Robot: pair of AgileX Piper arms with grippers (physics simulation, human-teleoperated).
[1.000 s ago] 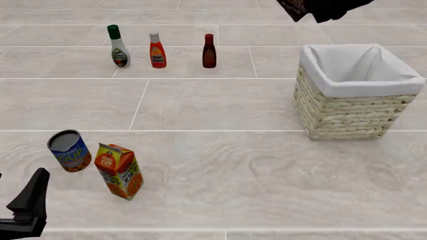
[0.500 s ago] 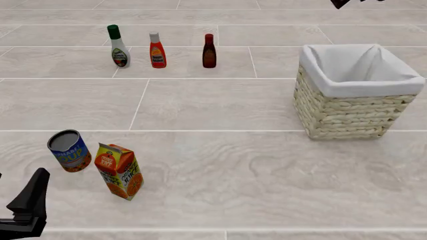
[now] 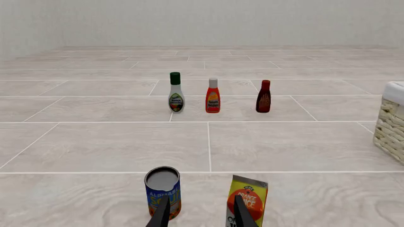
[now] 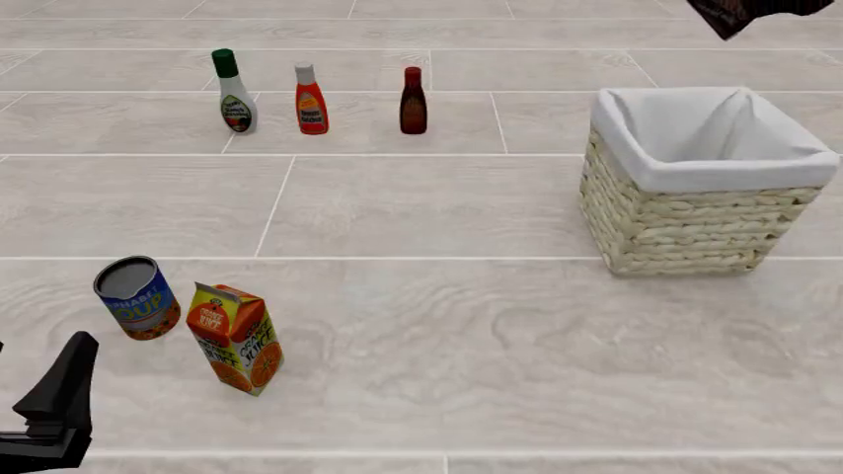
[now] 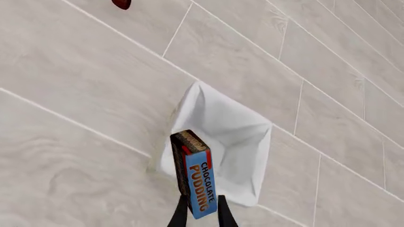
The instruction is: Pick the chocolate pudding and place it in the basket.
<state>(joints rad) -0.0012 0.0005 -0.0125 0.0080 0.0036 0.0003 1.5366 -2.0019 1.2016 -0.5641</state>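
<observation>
In the right wrist view my right gripper (image 5: 200, 213) is shut on the chocolate pudding (image 5: 196, 173), a small box with a brown face and a blue face with orange lettering. It hangs high above the basket (image 5: 221, 137), whose white lining shows below the box. In the front view the basket (image 4: 698, 178) stands at the right, and only a dark bit of the right arm and box (image 4: 744, 14) shows at the top edge. My left gripper (image 3: 200, 215) is open and empty, low near the front left, its fingers framing a can and a carton.
An orange juice carton (image 4: 236, 338) and a blue soup can (image 4: 136, 297) stand at the front left. Three bottles stand in a row at the back: white (image 4: 235, 93), orange-red (image 4: 310, 100) and dark red-brown (image 4: 414, 101). The left arm's dark body (image 4: 53, 410) sits at the bottom left corner.
The right arm with the pudding has moved rightward along the top edge of the front view, from left of the basket to above its far side. The left arm has not moved.
</observation>
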